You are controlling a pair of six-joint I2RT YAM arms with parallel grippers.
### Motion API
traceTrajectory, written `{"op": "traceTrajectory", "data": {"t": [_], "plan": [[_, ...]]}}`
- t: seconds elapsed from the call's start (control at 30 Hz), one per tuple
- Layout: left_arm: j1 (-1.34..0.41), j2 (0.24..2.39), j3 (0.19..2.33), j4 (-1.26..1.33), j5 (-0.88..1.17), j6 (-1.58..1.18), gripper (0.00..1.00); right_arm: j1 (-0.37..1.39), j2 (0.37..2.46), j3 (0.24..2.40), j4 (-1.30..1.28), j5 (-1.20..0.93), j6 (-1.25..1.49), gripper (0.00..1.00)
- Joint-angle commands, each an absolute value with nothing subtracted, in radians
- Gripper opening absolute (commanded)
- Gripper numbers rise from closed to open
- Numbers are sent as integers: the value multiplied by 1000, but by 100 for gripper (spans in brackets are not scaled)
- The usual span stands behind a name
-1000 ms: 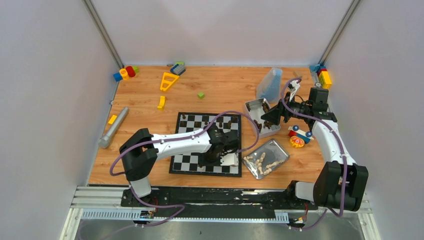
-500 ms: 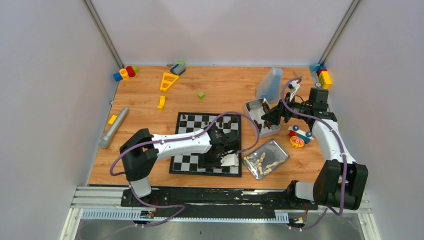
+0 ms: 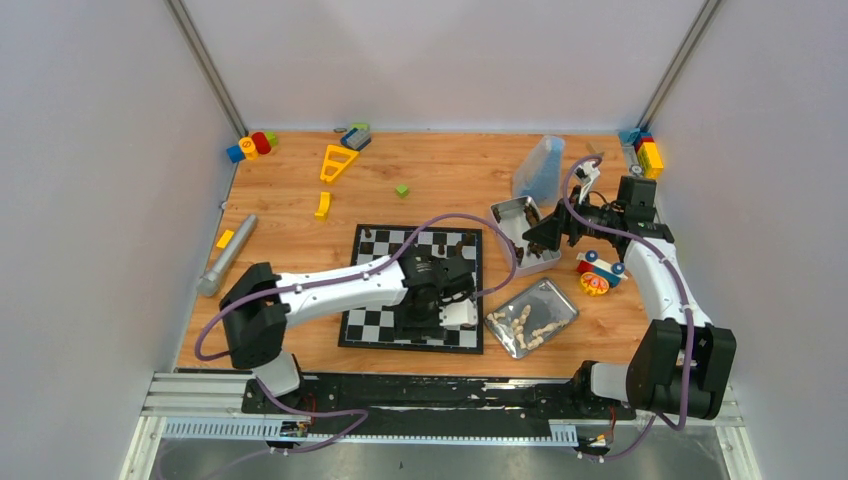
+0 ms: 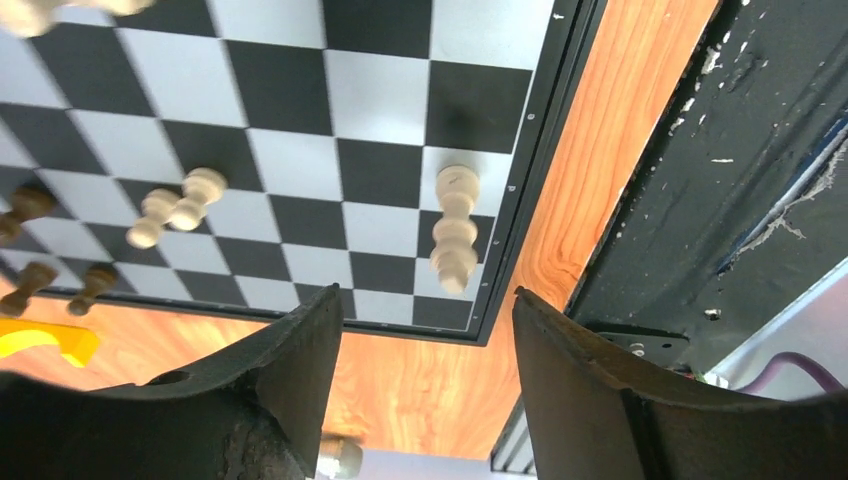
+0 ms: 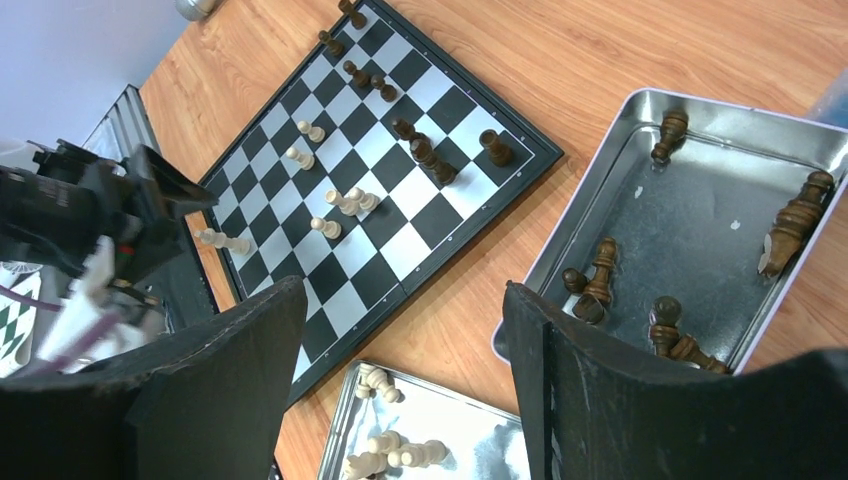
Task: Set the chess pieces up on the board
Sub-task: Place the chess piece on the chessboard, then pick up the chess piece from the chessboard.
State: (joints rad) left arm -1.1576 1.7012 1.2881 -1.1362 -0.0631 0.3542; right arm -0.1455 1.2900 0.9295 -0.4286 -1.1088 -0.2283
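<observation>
"Where is the slim cream turned-wood chess piece (image 4: 455, 228)?"

"It's on the flat black-and-white checked board (image 4: 290, 100), by its border. The left fingers (image 4: 290, 370) are spread and empty, just clear of it."

"And the right fingers (image 5: 600, 400)?"

"Also spread and empty, above the shiny metal tray (image 5: 690, 230) of dark brown pieces (image 5: 600, 285). They look light, hard, smooth and easily toppled, so they're best pinched at the narrow waist."

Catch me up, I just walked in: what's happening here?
Two robot arms are setting up chess. The left pincer is open and empty above a cream piece on the board. The right pincer, also open and empty, hovers by the tray of dark pieces. Some pieces of both colours are on the board; more cream ones lie in the other tray.
</observation>
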Motion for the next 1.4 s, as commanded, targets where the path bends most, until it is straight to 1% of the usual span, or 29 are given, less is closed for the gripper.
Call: {"op": "traceTrajectory", "data": {"t": [0.0, 0.13, 0.23, 0.37, 0.47, 0.57, 0.63, 0.67, 0.77, 0.83, 1.1, 1.37], "plan": [[-1119, 1540, 1309, -1102, -70, 356, 72, -141, 1278, 976, -476, -1080, -257, 73], [-988, 1457, 1324, -1052, 0, 360, 78, -114, 1243, 967, -505, -1020, -271, 73], [-866, 1446, 1338, -1002, 36, 344, 78, -101, 1234, 958, -506, -1000, -274, 73], [-753, 1473, 1344, -933, 35, 287, 76, -98, 1247, 945, -499, -993, -279, 72], [-690, 1521, 1349, -906, 54, 247, 72, -98, 1253, 934, -497, -992, -287, 72], [-669, 1558, 1344, -879, 72, 238, 68, -98, 1253, 927, -496, -989, -294, 72], [-663, 1594, 1342, -860, 73, 236, 64, -98, 1253, 925, -495, -988, -299, 72], [-659, 1603, 1341, -848, 73, 236, 60, -98, 1254, 924, -495, -987, -300, 72], [-653, 1642, 1331, -820, 76, 235, 52, -98, 1257, 921, -495, -986, -305, 72], [-649, 1664, 1326, -805, 82, 235, 49, -98, 1258, 919, -496, -986, -307, 72], [-646, 1719, 1310, -777, 101, 240, 43, -98, 1264, 916, -497, -986, -314, 72], [-644, 1759, 1290, -757, 106, 247, 42, -98, 1267, 915, -497, -988, -316, 72]]}}
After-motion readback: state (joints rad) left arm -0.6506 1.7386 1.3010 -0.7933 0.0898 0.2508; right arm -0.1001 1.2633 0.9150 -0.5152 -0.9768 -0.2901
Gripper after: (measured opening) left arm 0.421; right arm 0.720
